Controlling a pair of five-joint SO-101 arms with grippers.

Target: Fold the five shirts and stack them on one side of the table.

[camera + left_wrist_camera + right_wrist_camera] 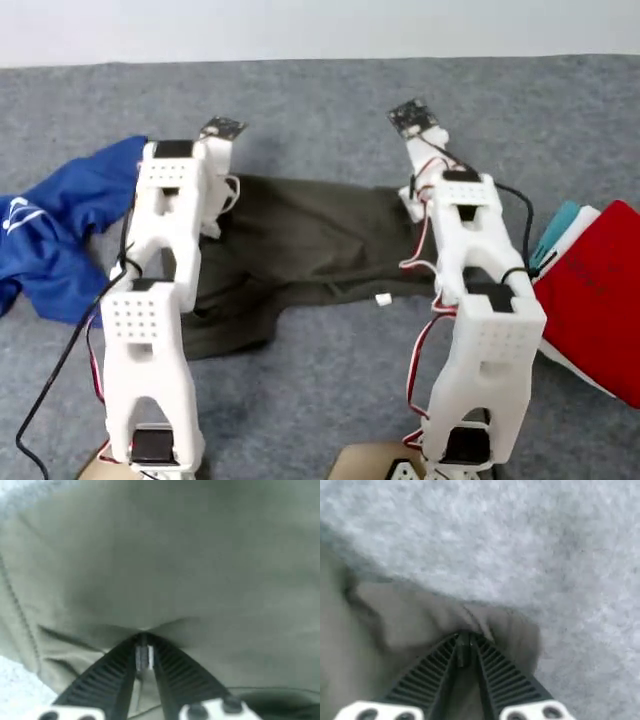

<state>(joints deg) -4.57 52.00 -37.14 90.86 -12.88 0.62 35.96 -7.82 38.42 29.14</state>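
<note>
- Fingers of the left gripper are pinched together on a fold of the olive-green shirt.
- Right gripper is likewise clamped, its fingers meeting on that shirt's right edge, just beside the bare grey table cover.
- In the high view the olive-green shirt lies spread across the middle of the table, between the two arms.
- Crumpled blue shirt lies at the left edge.
- Folded red shirt lies at the right edge, on top of white and teal pieces.
</note>
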